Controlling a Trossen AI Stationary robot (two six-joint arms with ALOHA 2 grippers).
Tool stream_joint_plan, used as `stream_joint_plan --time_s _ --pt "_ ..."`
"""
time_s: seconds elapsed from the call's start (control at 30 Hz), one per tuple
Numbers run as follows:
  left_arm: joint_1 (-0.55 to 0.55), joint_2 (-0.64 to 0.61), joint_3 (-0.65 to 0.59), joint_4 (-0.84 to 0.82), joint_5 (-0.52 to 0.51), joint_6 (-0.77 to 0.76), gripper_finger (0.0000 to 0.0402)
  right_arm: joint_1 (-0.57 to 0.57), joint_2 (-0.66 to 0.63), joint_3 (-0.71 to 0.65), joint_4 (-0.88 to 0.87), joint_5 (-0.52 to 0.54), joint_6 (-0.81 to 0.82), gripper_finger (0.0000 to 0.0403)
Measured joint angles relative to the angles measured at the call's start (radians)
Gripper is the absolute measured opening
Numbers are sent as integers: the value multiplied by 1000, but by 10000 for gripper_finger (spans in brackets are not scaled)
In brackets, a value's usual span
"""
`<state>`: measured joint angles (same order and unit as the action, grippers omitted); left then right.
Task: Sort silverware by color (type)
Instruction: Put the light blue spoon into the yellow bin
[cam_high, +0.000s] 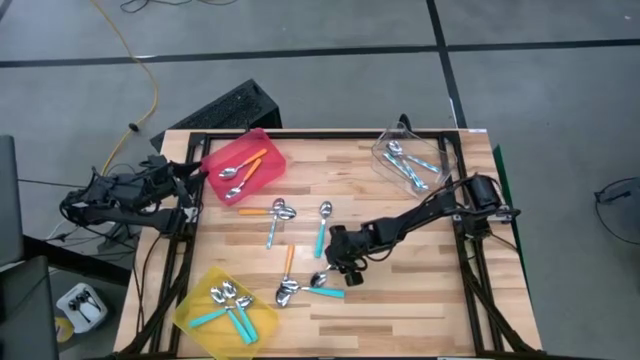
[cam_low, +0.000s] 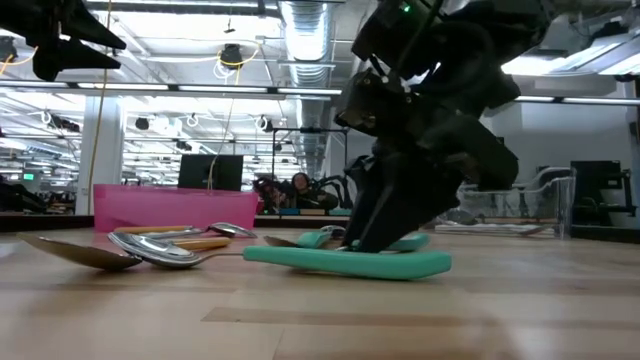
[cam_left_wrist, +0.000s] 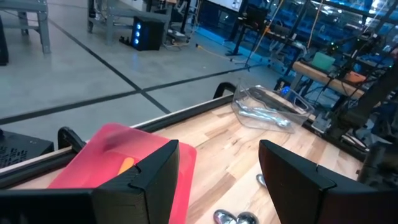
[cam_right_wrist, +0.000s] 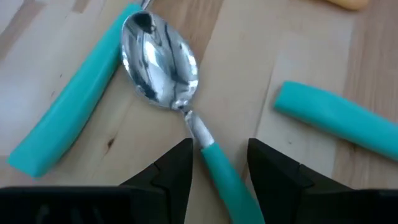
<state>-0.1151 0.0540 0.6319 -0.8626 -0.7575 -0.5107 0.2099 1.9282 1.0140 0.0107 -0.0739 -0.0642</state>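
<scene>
A: While the right gripper (cam_high: 343, 268) sat low over the boards just below the middle of the overhead frame, what was between its fingers?

B: In the right wrist view a teal spoon (cam_right_wrist: 186, 99) lay on the wood with its handle running down between the two dark fingertips (cam_right_wrist: 171, 171). The fingers stood a little apart on either side of the handle. I could not tell whether they had pressed it yet.

A: And the rest of the silverware?

B: Spread about. A second teal handle (cam_right_wrist: 68, 118) lay to the left of that spoon's bowl, and a third (cam_right_wrist: 339, 115) at the right of that frame. Overhead, loose spoons (cam_high: 282, 212) sat left of centre, with one more teal one (cam_high: 322, 228) just beside them. The red bin (cam_high: 243, 165) at upper left held orange-handled spoons. The yellow bin (cam_high: 226, 310) at lower left held teal ones. The clear bin (cam_high: 412, 160) at upper right held light blue ones.

A: Where was the left arm?

B: Off the table's left edge, in the left of the overhead frame. The left gripper (cam_left_wrist: 214, 180) had its fingers half open with nothing between them, looking across the red bin.

A: And from the low camera?

B: The right gripper stood down on the table, with a teal handle (cam_low: 345, 261) lying in front of it.
</scene>
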Motion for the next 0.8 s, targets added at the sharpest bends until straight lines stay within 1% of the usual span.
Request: stream_joint_plan --time_s 0.1,0.3,0.4,0.67,0.8 --pt "0 0 0 0 -3 -1 205 6 18 1 -9 11 -21 177" --pt "0 0 0 0 -3 -2 205 11 32 1 -38 99 -13 164" --pt "0 0 0 0 -4 -2 205 13 34 1 -45 116 -5 145" --pt "0 0 0 0 -7 -2 205 26 36 0 -49 123 15 70" --pt "0 0 0 0 -7 -2 205 26 36 -1 -48 125 64 64"
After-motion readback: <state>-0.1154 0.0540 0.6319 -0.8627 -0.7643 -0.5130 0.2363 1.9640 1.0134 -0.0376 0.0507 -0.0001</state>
